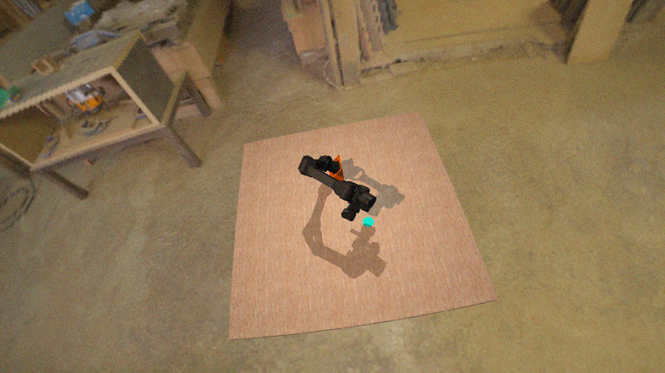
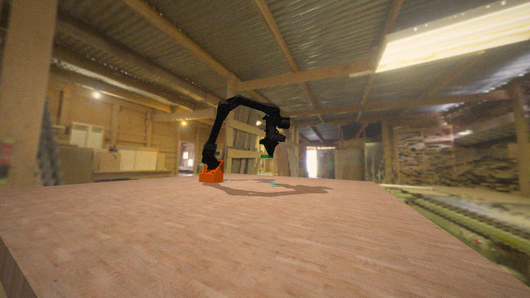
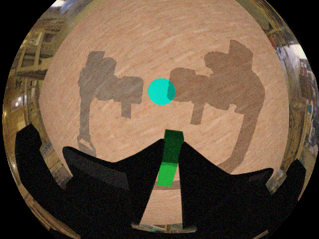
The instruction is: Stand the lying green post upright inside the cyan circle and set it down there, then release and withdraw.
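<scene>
My gripper point(image 2: 272, 156) point(image 3: 172, 145) points down and is shut on the green post point(image 2: 265, 156) point(image 3: 167, 174). The post lies level between the fingertips, with most of its length sticking out to one side, toward the arm's base in the exterior view. It hangs well above the table. The cyan circle point(image 1: 368, 221) point(image 2: 274, 183) point(image 3: 159, 91) is flat on the table, below the gripper in the exterior view and ahead of the fingertips in the wrist view. In the top view the arm hides the fingertips and post.
The wooden table top point(image 1: 283, 308) point(image 2: 222, 241) point(image 3: 149, 33) carries the orange arm base point(image 1: 339, 162) point(image 2: 211, 177). Two arm shadows fall on the table, and one overlaps the circle's edge in the wrist view. Workshop furniture stands beyond the table.
</scene>
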{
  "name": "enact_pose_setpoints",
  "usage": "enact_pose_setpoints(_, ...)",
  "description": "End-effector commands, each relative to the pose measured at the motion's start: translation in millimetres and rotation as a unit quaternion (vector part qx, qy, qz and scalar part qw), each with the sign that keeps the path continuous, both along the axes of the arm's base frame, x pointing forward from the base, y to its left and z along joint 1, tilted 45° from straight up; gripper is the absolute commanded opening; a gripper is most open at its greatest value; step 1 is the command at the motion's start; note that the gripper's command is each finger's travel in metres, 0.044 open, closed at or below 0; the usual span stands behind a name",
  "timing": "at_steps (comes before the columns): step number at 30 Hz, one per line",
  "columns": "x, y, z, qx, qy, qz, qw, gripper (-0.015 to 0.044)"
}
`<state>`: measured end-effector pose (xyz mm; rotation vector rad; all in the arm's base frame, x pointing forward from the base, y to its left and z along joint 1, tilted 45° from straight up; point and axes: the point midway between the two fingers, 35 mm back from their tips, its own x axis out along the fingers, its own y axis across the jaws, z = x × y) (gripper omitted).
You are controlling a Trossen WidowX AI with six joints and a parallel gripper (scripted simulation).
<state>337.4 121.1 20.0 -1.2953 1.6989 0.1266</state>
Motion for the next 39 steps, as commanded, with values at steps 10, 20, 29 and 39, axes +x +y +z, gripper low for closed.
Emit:
enact_pose_setpoints(10, 1, 27, -31, -0.007, 0.069, 0.073, 0.995, 0.0022)
enact_pose_setpoints(20, 0, 33, -41, -0.001, 0.088, 0.090, 0.992, 0.0022)
enact_pose_setpoints(29, -1, 29, -47, 0.032, 0.090, 0.082, 0.992, 0.0022)
enact_pose_setpoints(39, -2, 26, -54, 0.069, 0.091, 0.075, 0.991, 0.0022)
